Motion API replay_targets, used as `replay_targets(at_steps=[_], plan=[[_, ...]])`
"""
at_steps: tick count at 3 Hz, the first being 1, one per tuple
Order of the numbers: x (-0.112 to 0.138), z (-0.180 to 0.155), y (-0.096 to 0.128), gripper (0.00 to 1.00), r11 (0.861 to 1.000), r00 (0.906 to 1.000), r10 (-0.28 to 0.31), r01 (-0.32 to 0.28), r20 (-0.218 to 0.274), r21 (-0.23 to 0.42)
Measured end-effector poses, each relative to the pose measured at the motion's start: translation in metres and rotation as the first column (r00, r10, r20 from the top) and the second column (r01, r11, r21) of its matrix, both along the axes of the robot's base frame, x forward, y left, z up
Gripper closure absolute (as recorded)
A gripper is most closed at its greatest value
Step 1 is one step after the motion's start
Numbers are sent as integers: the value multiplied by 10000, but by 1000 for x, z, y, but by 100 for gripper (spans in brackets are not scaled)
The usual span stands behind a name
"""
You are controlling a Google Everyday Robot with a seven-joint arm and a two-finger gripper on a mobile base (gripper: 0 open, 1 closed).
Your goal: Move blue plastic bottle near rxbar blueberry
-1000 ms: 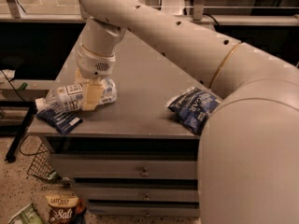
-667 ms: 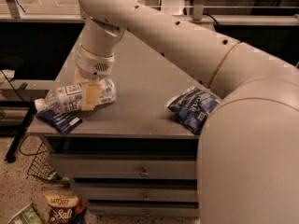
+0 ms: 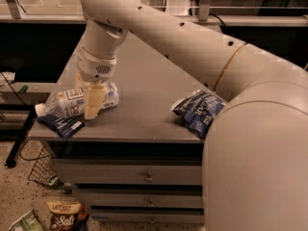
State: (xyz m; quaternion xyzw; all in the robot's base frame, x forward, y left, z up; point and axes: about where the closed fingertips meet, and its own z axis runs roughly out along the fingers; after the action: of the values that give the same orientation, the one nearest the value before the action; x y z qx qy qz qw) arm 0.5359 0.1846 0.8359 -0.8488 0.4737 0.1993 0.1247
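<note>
Near-left corner of table (image 3: 144, 76): gripper (image 3: 87, 103) open across blue plastic bottle (image 3: 64, 103), which lies on its side, cap left. rxbar blueberry (image 3: 62, 124) just beside it on the near side. Chip bag (image 3: 198, 110) well apart, right.

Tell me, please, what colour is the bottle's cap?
White cap, camera view; pincer straddles the bottle.

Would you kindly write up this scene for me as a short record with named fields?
gripper: at the left end of the table, down over the blue plastic bottle
bottle pose: lying on its side, white cap toward the left edge
rxbar blueberry: flat at the front left corner, right by the bottle's cap end
chip bag: dark blue, at the right front edge, apart from the others
floor: a snack bag lies below the drawers
</note>
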Motion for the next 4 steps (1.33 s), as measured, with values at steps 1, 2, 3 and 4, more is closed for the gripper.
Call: replay_targets(at_steps=[1, 2, 3, 4], plan=[[0, 0, 0, 0, 10000, 10000, 2, -2, 0, 3], [0, 0, 0, 0, 10000, 10000, 2, -2, 0, 3], [1, 4, -3, 0, 10000, 9998, -33, 33, 200, -1], [13, 17, -33, 0, 9987, 9969, -499, 506, 603, -101]])
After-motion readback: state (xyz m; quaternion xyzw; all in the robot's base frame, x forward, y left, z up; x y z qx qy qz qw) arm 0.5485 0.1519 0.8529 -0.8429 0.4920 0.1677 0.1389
